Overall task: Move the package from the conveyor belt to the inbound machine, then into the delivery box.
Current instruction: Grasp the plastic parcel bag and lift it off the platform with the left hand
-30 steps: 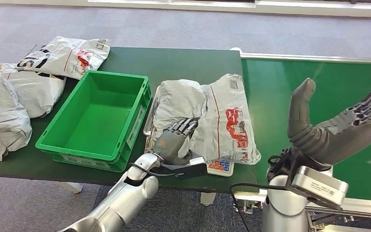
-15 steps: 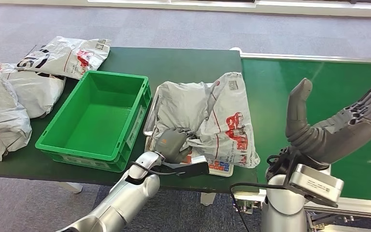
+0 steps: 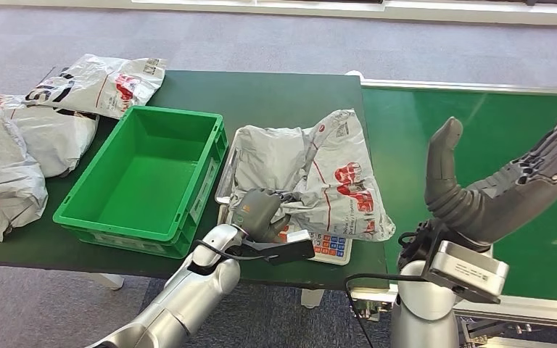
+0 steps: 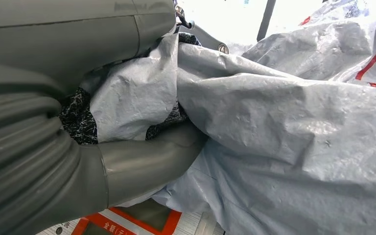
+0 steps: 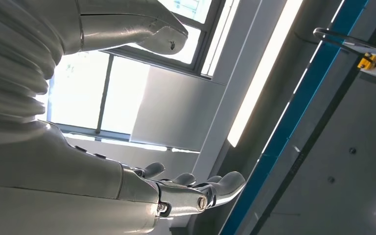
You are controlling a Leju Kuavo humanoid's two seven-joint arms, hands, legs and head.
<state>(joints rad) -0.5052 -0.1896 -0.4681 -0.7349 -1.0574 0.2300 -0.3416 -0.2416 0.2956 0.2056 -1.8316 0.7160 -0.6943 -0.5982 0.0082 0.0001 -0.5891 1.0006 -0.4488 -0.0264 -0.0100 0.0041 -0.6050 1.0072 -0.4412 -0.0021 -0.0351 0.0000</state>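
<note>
L hand (image 3: 260, 212) gripping package (image 3: 319, 177) on inbound machine (image 3: 331, 249), pre-lift to box.
Near: L hand clamped on pkg's near fold, bunching film for a secure hold. R hand (image 3: 504, 185) raised over conveyor belt (image 3: 479, 123), fingers apart, empty, kept clear. Delivery box (image 3: 152, 170) left of machine, open. Far left: spare packages (image 3: 101, 83).

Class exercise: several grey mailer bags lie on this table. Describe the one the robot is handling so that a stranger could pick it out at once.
Start at the green crate on the dark table. Just right of it, the package lies crumpled on the scale. Unlike the bags left of the crate, it is gripped at its near edge by the left robot hand.
</note>
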